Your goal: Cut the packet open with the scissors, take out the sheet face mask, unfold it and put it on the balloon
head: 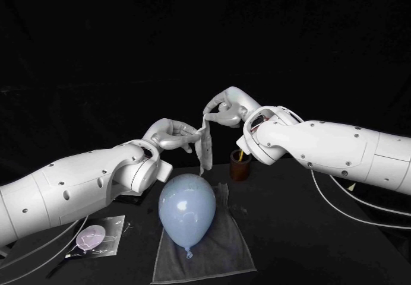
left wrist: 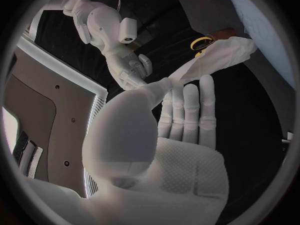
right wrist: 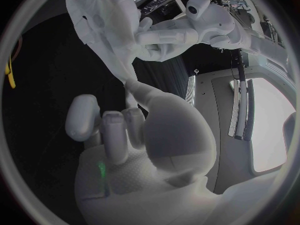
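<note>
My left hand (head: 174, 135) and right hand (head: 228, 110) hold the sheet mask (head: 204, 147) in the air between them, thumb and fingers of each closed on an edge. It hangs as a narrow, partly folded strip. The balloon (head: 187, 209) lies below at six o'clock on a grey cloth (head: 231, 249). I judge I should draw my hands apart slowly, pinching lightly, so the sheet opens without tearing

Black table (head: 287, 240) carries a grey cloth (head: 227, 240) at centre, a packet (head: 98, 237) beside its left edge, a brown cup (head: 240, 170) behind.
</note>
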You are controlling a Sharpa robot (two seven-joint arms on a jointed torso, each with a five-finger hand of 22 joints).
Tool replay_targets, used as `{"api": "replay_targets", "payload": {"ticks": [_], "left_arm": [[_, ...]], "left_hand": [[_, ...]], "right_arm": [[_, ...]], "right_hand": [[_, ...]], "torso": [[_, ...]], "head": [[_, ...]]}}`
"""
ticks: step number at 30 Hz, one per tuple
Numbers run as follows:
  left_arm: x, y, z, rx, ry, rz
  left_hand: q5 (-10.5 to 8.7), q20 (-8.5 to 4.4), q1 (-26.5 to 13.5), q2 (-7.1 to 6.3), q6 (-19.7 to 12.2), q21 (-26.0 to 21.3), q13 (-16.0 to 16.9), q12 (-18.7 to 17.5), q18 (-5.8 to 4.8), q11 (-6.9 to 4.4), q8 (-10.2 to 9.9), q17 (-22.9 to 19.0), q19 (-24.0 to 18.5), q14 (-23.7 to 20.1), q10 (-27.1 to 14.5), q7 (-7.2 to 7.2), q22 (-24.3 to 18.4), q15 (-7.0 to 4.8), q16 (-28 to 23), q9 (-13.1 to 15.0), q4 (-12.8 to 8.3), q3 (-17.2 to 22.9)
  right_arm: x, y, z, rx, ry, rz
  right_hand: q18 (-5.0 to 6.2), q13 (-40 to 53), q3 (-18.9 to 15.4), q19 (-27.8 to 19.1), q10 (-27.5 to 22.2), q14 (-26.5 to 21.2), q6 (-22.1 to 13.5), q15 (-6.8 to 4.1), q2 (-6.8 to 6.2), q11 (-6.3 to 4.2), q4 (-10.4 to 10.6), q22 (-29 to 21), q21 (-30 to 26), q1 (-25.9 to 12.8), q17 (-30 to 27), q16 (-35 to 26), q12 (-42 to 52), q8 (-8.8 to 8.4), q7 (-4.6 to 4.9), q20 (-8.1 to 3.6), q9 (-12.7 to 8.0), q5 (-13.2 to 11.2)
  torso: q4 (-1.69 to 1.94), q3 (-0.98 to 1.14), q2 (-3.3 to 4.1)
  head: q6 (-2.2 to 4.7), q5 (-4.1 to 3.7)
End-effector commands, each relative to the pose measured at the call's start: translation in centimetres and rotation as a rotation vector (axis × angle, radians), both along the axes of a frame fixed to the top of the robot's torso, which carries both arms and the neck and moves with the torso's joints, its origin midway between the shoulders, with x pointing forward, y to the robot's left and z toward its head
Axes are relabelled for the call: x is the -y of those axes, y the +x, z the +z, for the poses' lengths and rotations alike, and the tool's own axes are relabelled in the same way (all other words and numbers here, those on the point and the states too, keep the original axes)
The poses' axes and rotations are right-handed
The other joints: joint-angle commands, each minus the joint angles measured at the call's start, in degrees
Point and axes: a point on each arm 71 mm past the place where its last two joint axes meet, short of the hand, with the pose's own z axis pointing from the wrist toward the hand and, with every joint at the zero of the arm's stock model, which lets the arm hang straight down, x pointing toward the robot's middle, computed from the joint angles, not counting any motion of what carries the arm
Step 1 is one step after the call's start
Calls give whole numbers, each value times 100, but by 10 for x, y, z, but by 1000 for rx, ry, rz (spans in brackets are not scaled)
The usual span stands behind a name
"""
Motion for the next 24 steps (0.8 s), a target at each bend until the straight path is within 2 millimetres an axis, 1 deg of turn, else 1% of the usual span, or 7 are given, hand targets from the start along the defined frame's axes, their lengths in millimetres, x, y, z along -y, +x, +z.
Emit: {"api": "replay_targets", "payload": {"ticks": [1,2,4,7,9,17,24], "left_arm": [[2,-1,0,-19,-29,-34],[2,-1,0,-24,-33,-36],[2,-1,-1,-33,-39,-38],[2,-2,-2,-51,-49,-47],[2,-2,-2,-73,-64,-62],[6,-6,-5,-130,-108,-122],[7,-9,-5,-154,-128,-139]], "left_hand": [[20,8,-174,-73,128,-85,71,128,56,-34,384,31,56,26,139,-139,-56,-21,49,372,60,-137],[19,8,-221,-85,150,-140,115,179,58,-59,419,55,86,24,137,-183,-96,-48,66,415,95,-166],[19,8,-251,-80,150,-180,142,204,58,-66,435,71,108,16,124,-197,-126,-57,73,444,126,-184],[15,9,-395,-145,275,-296,285,384,56,-81,607,141,191,8,141,-295,-212,-76,137,619,259,-371],[18,11,-411,-155,268,-358,350,448,51,-86,660,171,218,-21,113,-332,-255,-78,155,703,324,-446],[18,28,-361,-103,179,-462,423,481,43,-70,689,208,218,-110,-7,-317,-318,-61,156,815,422,-496],[17,34,-352,-105,171,-484,440,491,41,-66,700,215,215,-131,-24,-315,-331,-56,155,840,441,-514]], "right_arm": [[1,1,0,-1,10,5],[2,2,0,0,14,4],[4,3,0,-1,20,4],[5,5,-1,-3,26,3],[5,5,-2,-7,26,5],[5,5,-3,-6,23,19],[4,4,-7,-14,20,29]], "right_hand": [[22,738,35,-5,203,410,25,-37,-17,-23,10,-60,-51,-26,1074,-5,-32,22,-11,-3,42,28],[23,735,38,-9,201,405,19,-37,-20,-22,11,-66,-58,-31,1064,-11,-36,23,-10,-3,43,28],[32,708,43,-35,184,393,3,-35,-33,-19,15,-95,-96,-48,1038,-25,-70,27,-7,-1,46,28],[43,674,52,-65,163,376,-18,-31,-44,-16,19,-130,-140,-63,1006,-44,-112,32,-4,1,51,28],[41,677,55,-62,165,374,-20,-31,-44,-16,18,-126,-137,-63,1003,-46,-108,34,-5,1,52,28],[52,646,65,-93,145,362,-35,-29,-56,-14,14,-161,-182,-68,979,-61,-147,44,-2,3,58,28],[54,650,71,-99,146,361,-39,-28,-56,-13,14,-167,-191,-71,980,-61,-145,49,-1,4,61,28]], "torso": [[-2,0,-3],[-2,0,-3],[1,0,0],[2,2,0],[-2,3,0],[-1,-2,0],[2,3,-1]], "head": [[-7,5],[-7,5],[-14,10],[-14,16],[-19,13],[-28,-7],[-32,-9]]}}
